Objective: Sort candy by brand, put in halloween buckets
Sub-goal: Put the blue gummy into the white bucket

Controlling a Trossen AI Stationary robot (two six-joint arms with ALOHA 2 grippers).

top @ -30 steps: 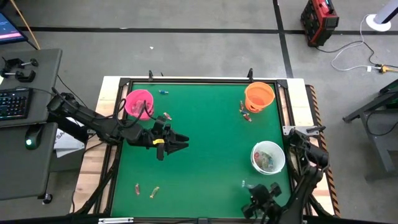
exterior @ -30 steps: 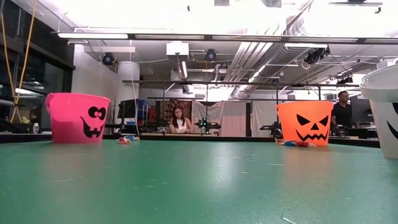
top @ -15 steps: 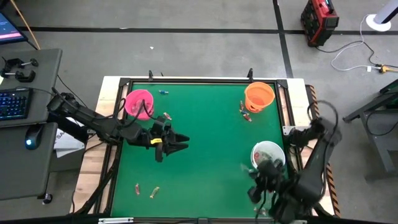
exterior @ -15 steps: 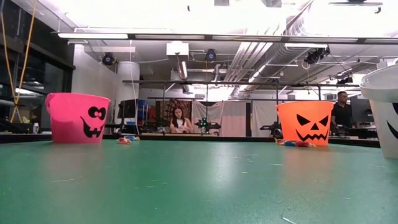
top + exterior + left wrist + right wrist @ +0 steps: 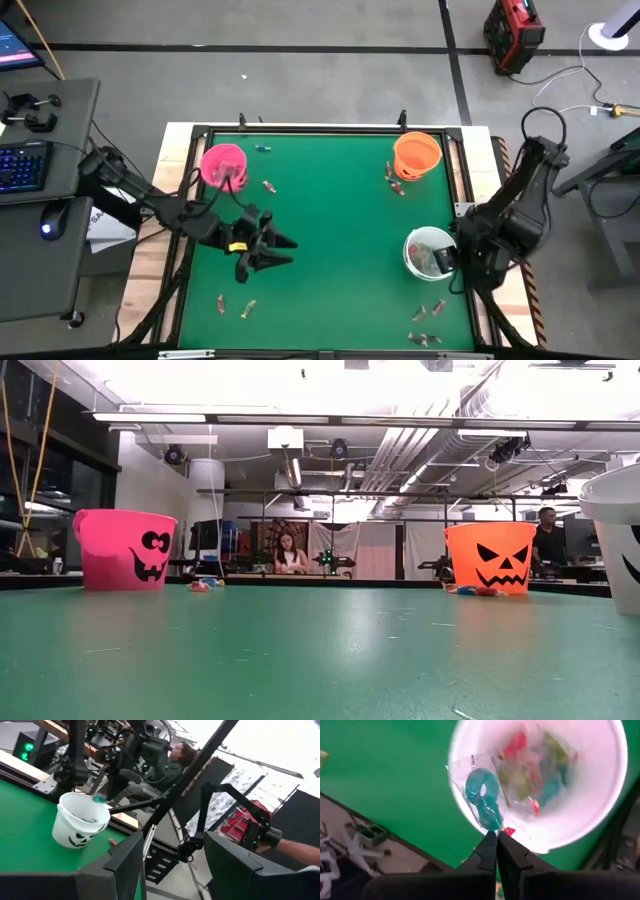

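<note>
- Candy (image 5: 247, 308): lying partly sorted. Several wrapped pieces are sitting inside the white bucket (image 5: 407, 250), the rest lying loose on the green table (image 5: 330, 230).
- Right hand (image 5: 496, 840): hanging over the white bucket at the table's right side, fingers pinching tight on the clear wrapper of a teal ring sweet (image 5: 484, 802). Sweet dangling just above the bucket's mouth, over a mix of red, green and teal pieces inside.
- Left hand (image 5: 283, 251): hovering over bare table on the left half, between the pink bucket (image 5: 208, 160) and the loose pair at the near-left edge. Fingers standing half open, carrying nothing.
- Loose pieces waiting:
  - two lying side by side at the near-left edge
  - a small cluster (image 5: 428, 312) lying near the front-right corner, just beyond the white bucket
  - a couple (image 5: 393, 180) lying just beside the orange bucket (image 5: 400, 158)
  - one (image 5: 268, 185) lying near the pink bucket
  - one small blue piece (image 5: 262, 148) lying by the far edge
- Pink and orange bucket contents: showing too little to tell.
- Progress, judging from the spread: sorting under way but well short of finished. Only the white bucket is showing a clear load; roughly four patches of candy are awaiting pickup.
- Step in hand, probably: dropping the teal ring sweet into the white bucket.
</note>
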